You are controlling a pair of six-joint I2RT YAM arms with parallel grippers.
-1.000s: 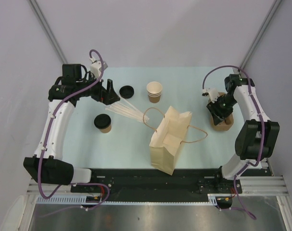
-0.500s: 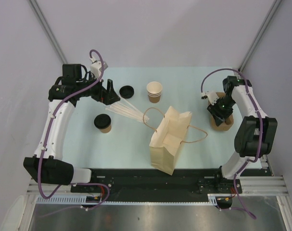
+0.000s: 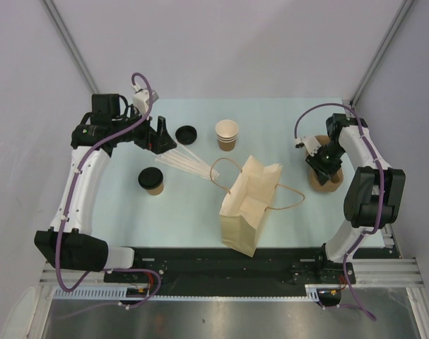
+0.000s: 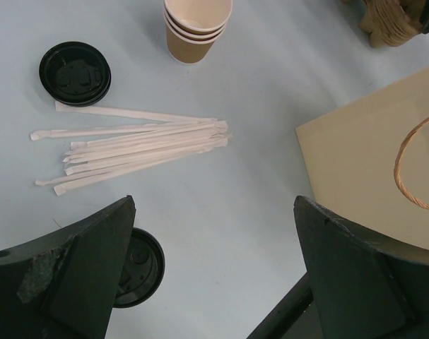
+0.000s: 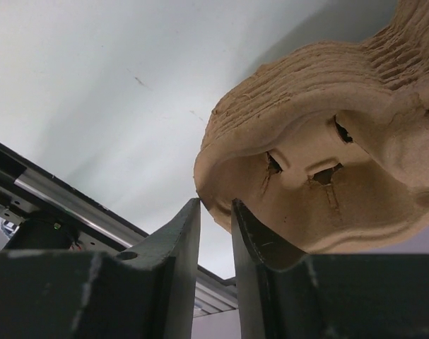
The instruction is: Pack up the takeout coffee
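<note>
The coffee (image 3: 150,179) stands upright on the tabletop (image 3: 271,116) with its black lid on. It is in the left half, outside the bag (image 3: 246,205) and well apart from it. In the left wrist view its lid shows partly hidden behind 1 of the left fingers (image 4: 80,268). Those fingers are spread wide with nothing between them, and they hang above the far left of the tabletop. A bundle of wrapped straws (image 3: 186,164) lies fanned out between the coffee and a loose lid (image 3: 186,133). Its gathered end points toward the bag. A stack of 3 lidless cups (image 3: 227,134) stands just right of the loose lid. The bag sits near the middle with its folded bottom toward the arms' bases, and its 2 handles loop out to the left and right. A pulp carrier (image 3: 326,180) rests on the right side of the tabletop, and the right arm reaches down onto it. The right fingers (image 5: 165,268) are drawn almost together, with only a thin slit between them. Their tips are at the carrier's rim, and I cannot tell whether they nip that rim.
</note>
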